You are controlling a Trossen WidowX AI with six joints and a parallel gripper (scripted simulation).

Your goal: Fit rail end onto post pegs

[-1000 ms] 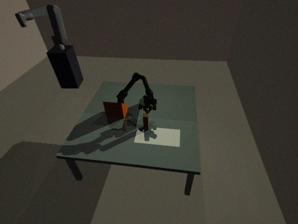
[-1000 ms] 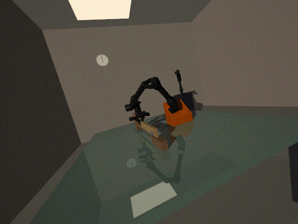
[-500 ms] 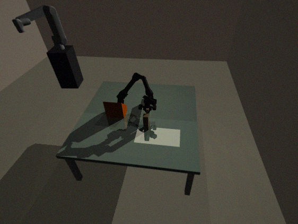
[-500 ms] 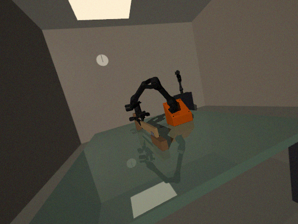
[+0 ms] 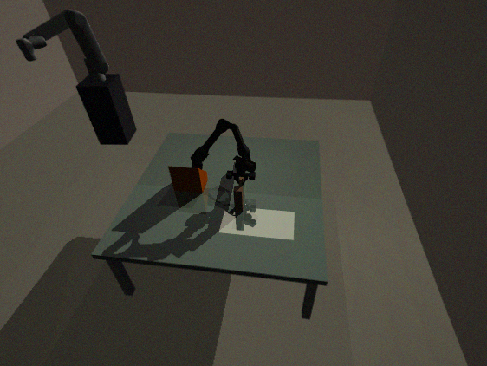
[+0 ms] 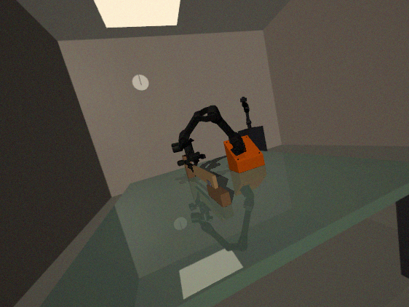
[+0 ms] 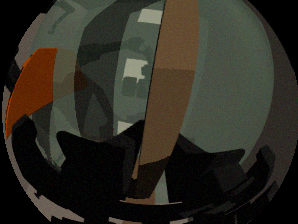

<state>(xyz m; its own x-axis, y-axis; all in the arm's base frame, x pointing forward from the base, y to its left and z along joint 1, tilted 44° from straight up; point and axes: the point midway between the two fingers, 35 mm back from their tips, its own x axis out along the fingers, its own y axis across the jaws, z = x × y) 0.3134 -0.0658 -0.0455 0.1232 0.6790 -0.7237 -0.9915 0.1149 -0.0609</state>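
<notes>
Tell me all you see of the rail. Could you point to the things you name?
The rail (image 6: 207, 175) (image 7: 171, 95) is a long, straight, narrow bar that looks like light brown wood. The gripper (image 6: 191, 165) is shut on it near the post (image 6: 188, 171). Its other end is at the footboard block (image 6: 220, 195). Its holes and the fit at the post cannot be made out.

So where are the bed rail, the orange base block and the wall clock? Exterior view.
bed rail (image 6: 204, 174): exterior view, side face between gripper and footboard block
orange base block (image 6: 251, 162): exterior view, front side face
wall clock (image 6: 143, 84): exterior view, white face
</notes>
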